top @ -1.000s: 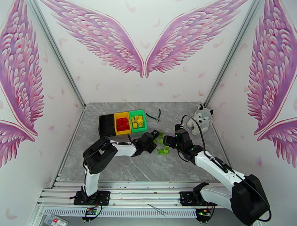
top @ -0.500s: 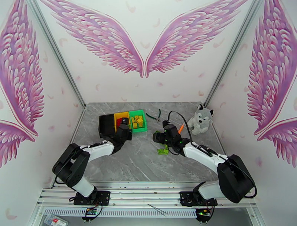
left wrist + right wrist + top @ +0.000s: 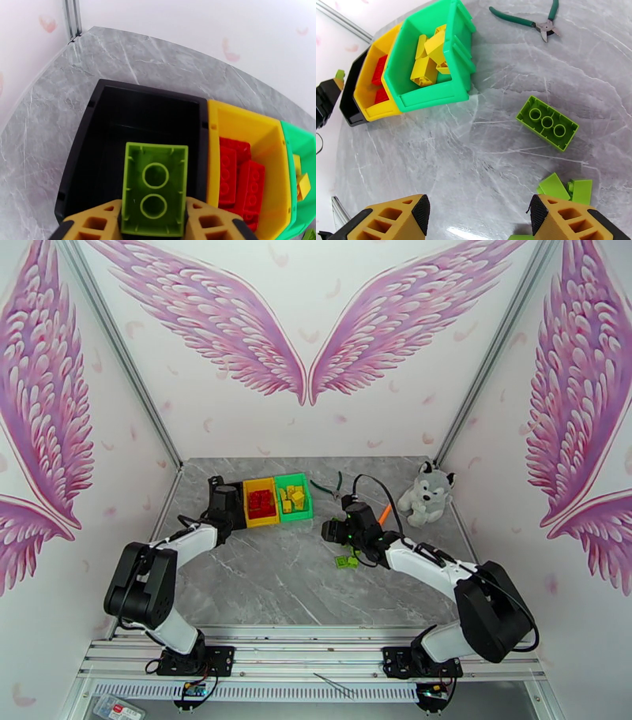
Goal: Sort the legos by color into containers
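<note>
Pink feathered wings are painted across the white walls around a grey marble-look bench (image 3: pixel 261 587). Three bins stand in a touching row towards its far left: a black bin (image 3: pixel 150 90), a yellow bin (image 3: pixel 245 118) and a green bin (image 3: pixel 430 98).

Red bricks (image 3: pixel 237 173) lie in the yellow bin and yellow bricks (image 3: pixel 428 59) lie in the green one. From the left wrist, the part of the black bin's floor in view looks bare.

The left tool (image 3: pixel 154 205) hangs over the black bin. Its tan fingers press on the two long sides of a lime green brick (image 3: pixel 155 189), which is held hollow side up with two round tubes showing.

The right tool (image 3: pixel 480 213) hovers above the bench right of the bins, its fingers spread wide with nothing between them. Ahead of it a long lime brick (image 3: pixel 547 122) lies upside down on the bench, well apart from the bins. A few smaller lime pieces (image 3: pixel 565 188) are bunched just beside the right fingertip.

Green-handled pliers (image 3: pixel 537 23) lie at the far side, to the right of the green bin. From above, a thin orange stick (image 3: pixel 385 514) lies by the right arm, with a grey and white plush husky (image 3: pixel 426 493) sitting just beyond it.
</note>
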`<state>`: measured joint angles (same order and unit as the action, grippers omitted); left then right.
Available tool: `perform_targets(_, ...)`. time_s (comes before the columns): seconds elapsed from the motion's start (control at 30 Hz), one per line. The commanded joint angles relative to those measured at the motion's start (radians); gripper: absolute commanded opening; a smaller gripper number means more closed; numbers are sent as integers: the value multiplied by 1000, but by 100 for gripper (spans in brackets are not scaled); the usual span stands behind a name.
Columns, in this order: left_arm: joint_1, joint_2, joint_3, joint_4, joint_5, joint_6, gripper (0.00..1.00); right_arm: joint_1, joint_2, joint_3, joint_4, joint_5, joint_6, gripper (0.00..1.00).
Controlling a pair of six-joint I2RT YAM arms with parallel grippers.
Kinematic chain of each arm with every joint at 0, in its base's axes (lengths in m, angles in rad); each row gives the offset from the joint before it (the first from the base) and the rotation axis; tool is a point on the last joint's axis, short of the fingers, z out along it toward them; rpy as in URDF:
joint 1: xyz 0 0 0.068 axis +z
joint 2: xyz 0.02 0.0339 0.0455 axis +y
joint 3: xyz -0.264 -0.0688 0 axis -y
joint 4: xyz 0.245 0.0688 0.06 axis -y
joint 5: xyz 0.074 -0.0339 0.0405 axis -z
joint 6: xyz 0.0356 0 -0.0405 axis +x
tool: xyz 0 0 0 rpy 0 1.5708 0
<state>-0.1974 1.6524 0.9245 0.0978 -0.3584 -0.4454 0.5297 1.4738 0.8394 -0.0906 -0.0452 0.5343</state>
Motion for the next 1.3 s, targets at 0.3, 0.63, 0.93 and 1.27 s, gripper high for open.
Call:
perform_targets(0.3, -63, -96, -34, -10, 44, 43, 81, -6, 53, 46, -50, 109, -55, 78)
perform_targets(0.63, -391, -58, -84, 78, 48, 77, 88, -33, 240, 186, -179, 265, -106, 80)
perform_targets(0.93, -432, -54, -152, 181, 111, 1, 89, -56, 375, 277, -218, 296, -120, 80)
perform_targets(1.27, -426, -54, -176, 201, 125, -3, 90, -91, 475, 376, -239, 277, -117, 75)
